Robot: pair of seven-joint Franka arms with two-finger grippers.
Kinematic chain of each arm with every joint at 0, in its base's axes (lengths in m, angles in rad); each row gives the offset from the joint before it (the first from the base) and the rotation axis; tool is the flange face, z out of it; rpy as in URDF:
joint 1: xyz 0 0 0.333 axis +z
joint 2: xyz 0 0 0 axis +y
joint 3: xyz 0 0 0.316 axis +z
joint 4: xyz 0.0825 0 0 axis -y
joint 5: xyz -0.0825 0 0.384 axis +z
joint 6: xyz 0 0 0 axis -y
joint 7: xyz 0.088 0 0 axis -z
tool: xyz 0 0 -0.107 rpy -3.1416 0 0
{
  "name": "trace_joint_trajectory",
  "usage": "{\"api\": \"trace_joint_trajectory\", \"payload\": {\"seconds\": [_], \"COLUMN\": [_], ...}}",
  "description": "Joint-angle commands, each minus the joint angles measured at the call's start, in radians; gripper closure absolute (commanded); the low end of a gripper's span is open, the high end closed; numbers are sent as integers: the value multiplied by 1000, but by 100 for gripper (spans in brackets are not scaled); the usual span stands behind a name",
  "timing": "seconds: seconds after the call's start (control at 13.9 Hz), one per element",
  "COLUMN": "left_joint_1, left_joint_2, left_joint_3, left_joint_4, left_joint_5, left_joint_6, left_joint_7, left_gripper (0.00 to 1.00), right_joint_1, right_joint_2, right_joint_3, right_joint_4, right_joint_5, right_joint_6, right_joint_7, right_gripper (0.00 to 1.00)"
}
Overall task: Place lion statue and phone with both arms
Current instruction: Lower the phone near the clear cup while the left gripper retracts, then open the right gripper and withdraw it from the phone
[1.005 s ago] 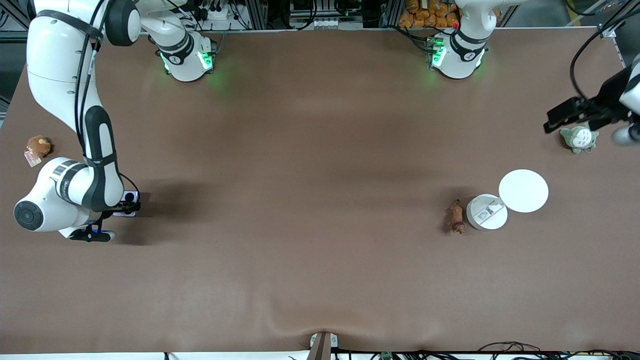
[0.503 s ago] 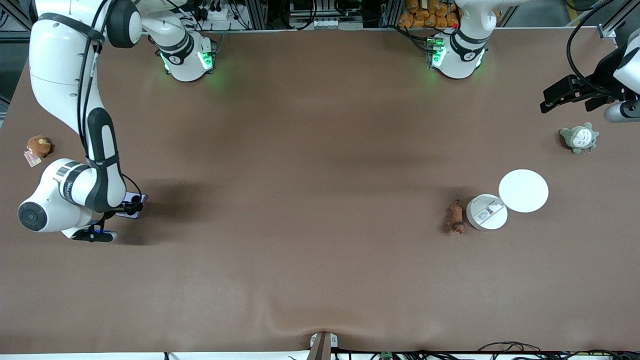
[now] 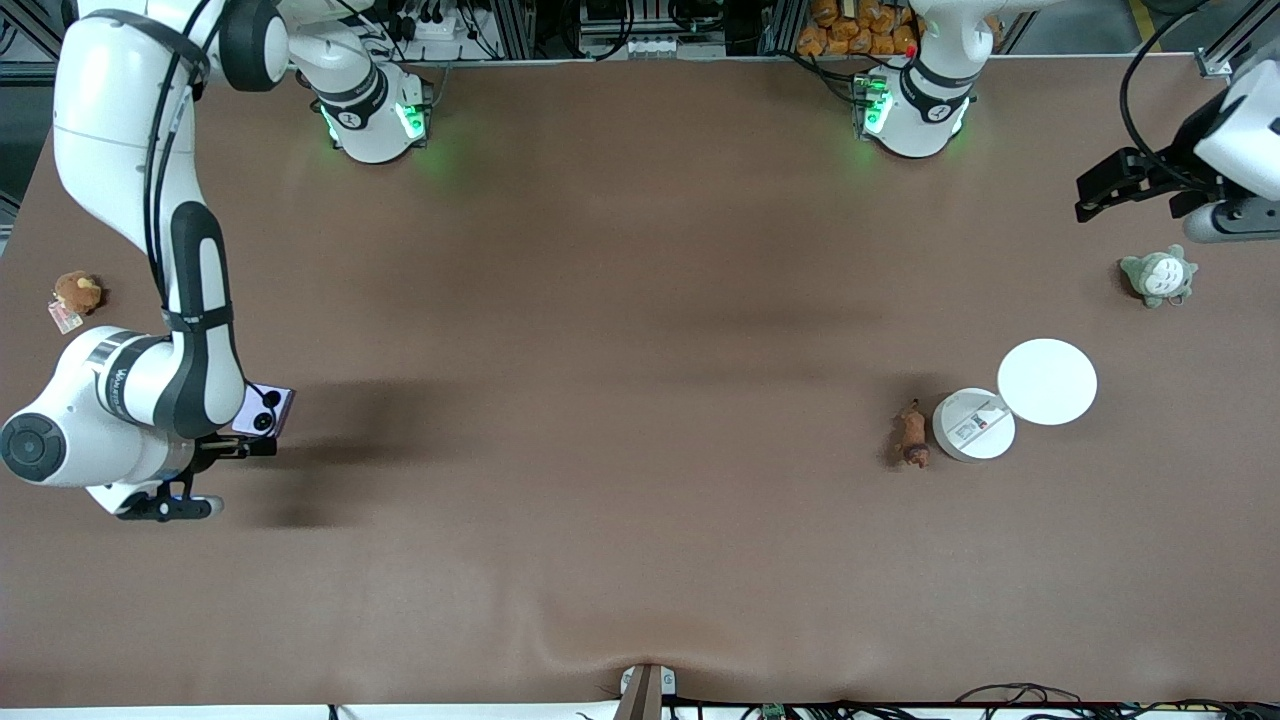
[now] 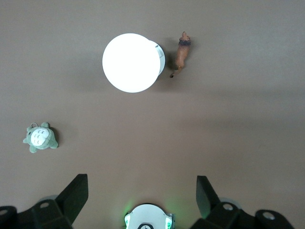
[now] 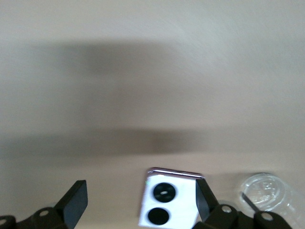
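My right pincer [image 5: 138, 202] hangs released over the phone [image 3: 264, 409]; left pincer [image 4: 140, 198] released too. I'd centre, then descend squarely.

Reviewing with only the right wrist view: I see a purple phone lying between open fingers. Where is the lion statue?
Observer: The lion statue lies on the table toward the left arm's end, beside a small white disc.
Operator: Is the left gripper holding anything?
Observer: No. The left gripper is open and empty, up over the table near a grey-green plush.
Operator: And the phone, where on the table?
Observer: The phone lies flat toward the right arm's end, with the right gripper low over it.
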Motion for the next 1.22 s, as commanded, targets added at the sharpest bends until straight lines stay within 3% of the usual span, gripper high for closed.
{"api": "trace_joint_trajectory", "payload": {"seconds": [0.0, 0.5, 0.65, 0.93, 1.01, 1.15], "left_joint_1": [3, 6, 6, 5, 5, 5], "left_joint_2": [-30, -53, -52, -52, -52, -52], "left_joint_3": [-3, -3, -3, -5, -5, -5], "left_joint_4": [-12, -16, -16, -12, -12, -13], "left_joint_5": [22, 10, 7, 5, 5, 7], "left_joint_6": [-7, -2, -1, -1, -1, -1], "left_joint_7": [3, 2, 2, 3, 3, 5], "left_gripper": [0, 0, 0, 0, 0, 0], "right_joint_1": [39, 98, 19, -231, -270, -283], "right_joint_2": [-18, -217, -286, -485, -546, -652], "right_joint_3": [-1, 6, 108, 511, 553, 550], "right_joint_4": [85, 90, 85, 30, -11, -76], "right_joint_5": [13, 6, -5, -261, -272, -272], "right_joint_6": [-106, -259, -304, -356, -358, -361], "right_joint_7": [59, 61, 61, 233, 236, 228], "right_gripper": [0, 0, 0, 0, 0, 0]}}
